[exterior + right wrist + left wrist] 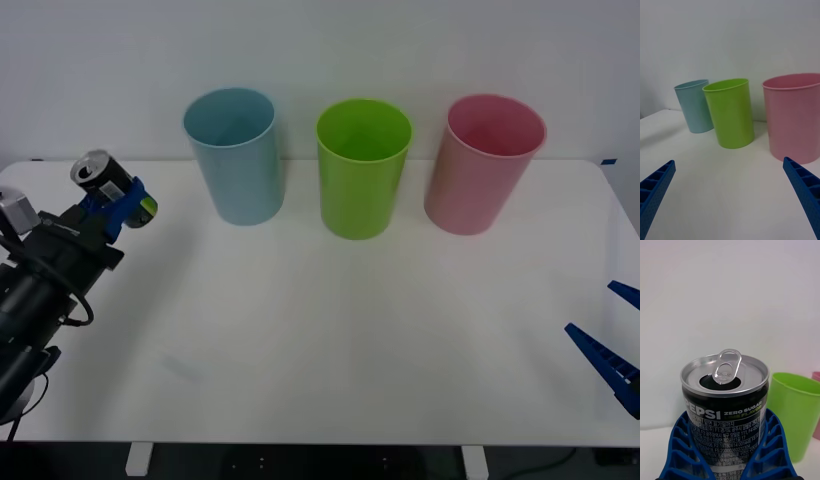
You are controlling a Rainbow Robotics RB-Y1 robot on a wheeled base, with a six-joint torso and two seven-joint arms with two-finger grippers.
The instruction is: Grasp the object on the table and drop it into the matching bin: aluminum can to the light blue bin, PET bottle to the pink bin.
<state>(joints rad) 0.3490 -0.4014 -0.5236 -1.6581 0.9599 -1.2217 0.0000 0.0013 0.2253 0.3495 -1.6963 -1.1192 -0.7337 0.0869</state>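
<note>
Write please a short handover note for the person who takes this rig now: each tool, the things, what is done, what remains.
Left tool: shut on the aluminum can, lifted at the table's left end, left of the light blue bin.
Right tool: open, idle at the right edge.
Pink bin: far right of the row.
Done: can grasped and raised.
Left: carry it over the light blue bin, release.
</note>
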